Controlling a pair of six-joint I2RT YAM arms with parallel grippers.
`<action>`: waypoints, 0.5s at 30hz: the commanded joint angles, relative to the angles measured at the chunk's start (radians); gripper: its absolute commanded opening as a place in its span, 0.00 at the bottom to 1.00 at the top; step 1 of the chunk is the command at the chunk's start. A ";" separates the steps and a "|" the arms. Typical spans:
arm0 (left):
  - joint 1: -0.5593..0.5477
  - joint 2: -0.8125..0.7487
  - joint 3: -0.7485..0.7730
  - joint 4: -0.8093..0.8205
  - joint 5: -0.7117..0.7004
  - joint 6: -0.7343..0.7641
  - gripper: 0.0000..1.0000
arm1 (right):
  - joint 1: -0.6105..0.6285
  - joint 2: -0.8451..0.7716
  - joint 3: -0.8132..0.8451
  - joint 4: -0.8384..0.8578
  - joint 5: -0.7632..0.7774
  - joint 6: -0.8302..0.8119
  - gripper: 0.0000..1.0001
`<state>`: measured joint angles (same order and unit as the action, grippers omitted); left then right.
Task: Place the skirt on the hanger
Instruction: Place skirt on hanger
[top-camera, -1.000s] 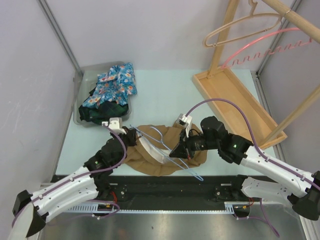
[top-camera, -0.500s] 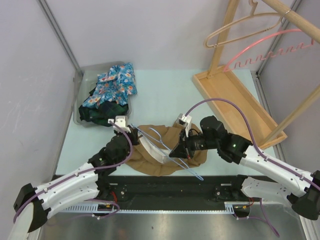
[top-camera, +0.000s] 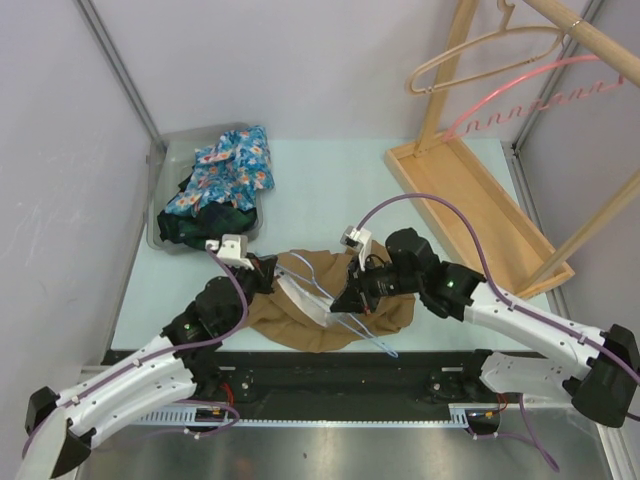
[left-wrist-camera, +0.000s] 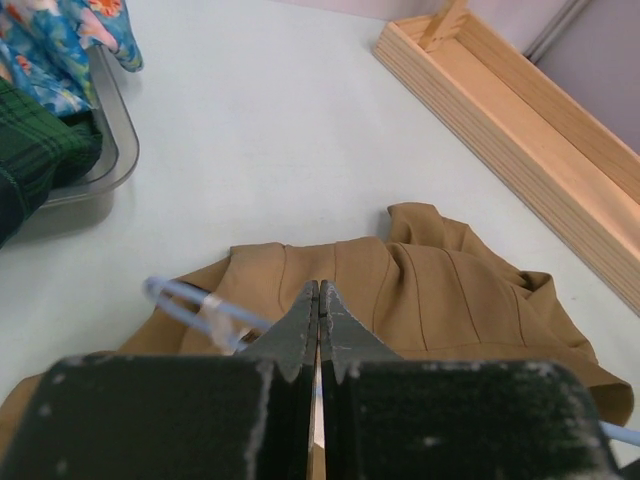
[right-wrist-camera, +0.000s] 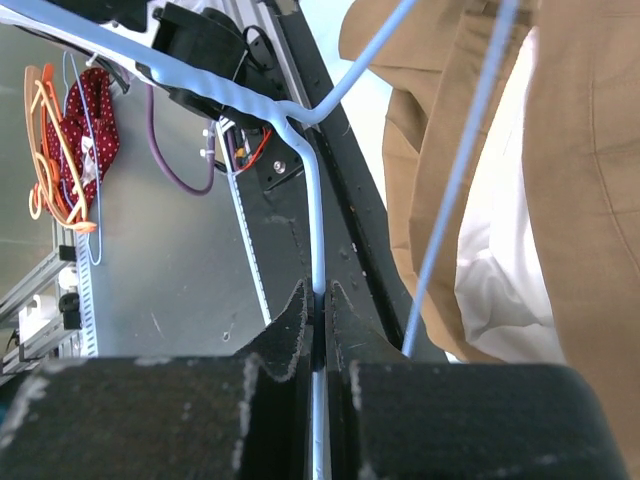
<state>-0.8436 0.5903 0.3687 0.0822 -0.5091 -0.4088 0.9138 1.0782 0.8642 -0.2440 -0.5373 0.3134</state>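
Left gripper (left-wrist-camera: 318, 292), closed, sits at the brown skirt's (top-camera: 290, 325) edge; whether it pinches cloth, I cannot tell. The skirt lies crumpled on the table (top-camera: 330, 190) under the blue hanger (right-wrist-camera: 314, 200), whose wire the right gripper (right-wrist-camera: 318, 295) clamps. Likely mid-task: getting the skirt onto the hanger remains.

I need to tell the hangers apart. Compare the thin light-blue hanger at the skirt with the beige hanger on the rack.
The thin light-blue hanger lies low across the tan skirt; the beige hanger hangs from the wooden rail. The right gripper is shut on the blue one; nothing grips the beige one.
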 joint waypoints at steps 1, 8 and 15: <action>0.005 -0.026 0.010 -0.027 0.053 0.007 0.00 | -0.010 0.029 0.007 0.101 -0.041 -0.005 0.00; 0.005 -0.066 0.025 -0.159 -0.057 -0.065 0.00 | -0.013 0.083 0.007 0.146 -0.033 -0.005 0.00; 0.005 -0.075 0.076 -0.407 -0.265 -0.235 0.37 | -0.013 0.091 0.007 0.153 -0.020 -0.010 0.00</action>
<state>-0.8436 0.5205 0.3767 -0.1493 -0.6312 -0.5175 0.9047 1.1698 0.8642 -0.1658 -0.5579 0.3134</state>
